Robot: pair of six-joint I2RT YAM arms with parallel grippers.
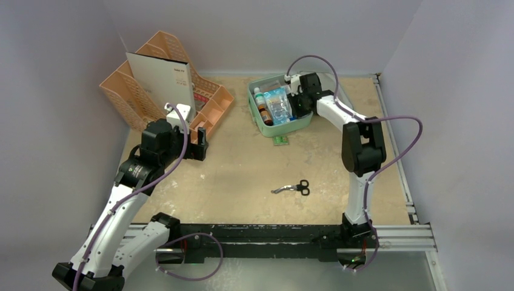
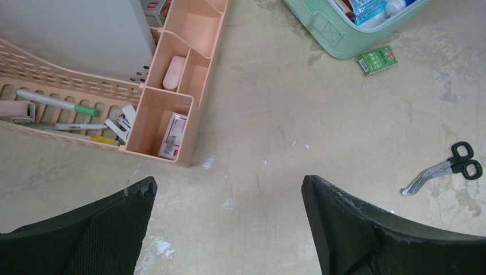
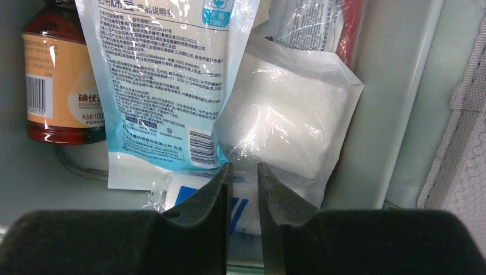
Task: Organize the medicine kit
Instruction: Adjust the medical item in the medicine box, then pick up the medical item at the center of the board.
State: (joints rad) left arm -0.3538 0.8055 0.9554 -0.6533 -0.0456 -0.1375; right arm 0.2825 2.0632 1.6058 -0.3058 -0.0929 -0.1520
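Observation:
The mint-green medicine kit (image 1: 290, 129) lies open at the back centre; its corner shows in the left wrist view (image 2: 338, 43). Inside are a brown bottle (image 3: 57, 86), a blue-printed pouch (image 3: 163, 86), a white gauze packet (image 3: 286, 126) and a white-and-blue packet (image 3: 189, 197). My right gripper (image 3: 245, 169) hangs inside the kit just above these packets (image 1: 297, 100). Its jaws stand a narrow gap apart with nothing between them. My left gripper (image 2: 229, 189) is wide open and empty above bare table, beside the organizer's near corner (image 1: 200, 142).
A peach desk organizer (image 1: 157, 91) holding a white board, pens and small boxes stands at the back left (image 2: 172, 114). A small green box (image 1: 280, 140) lies just in front of the kit (image 2: 376, 60). Black-handled scissors (image 1: 292, 188) lie mid-table (image 2: 444, 169).

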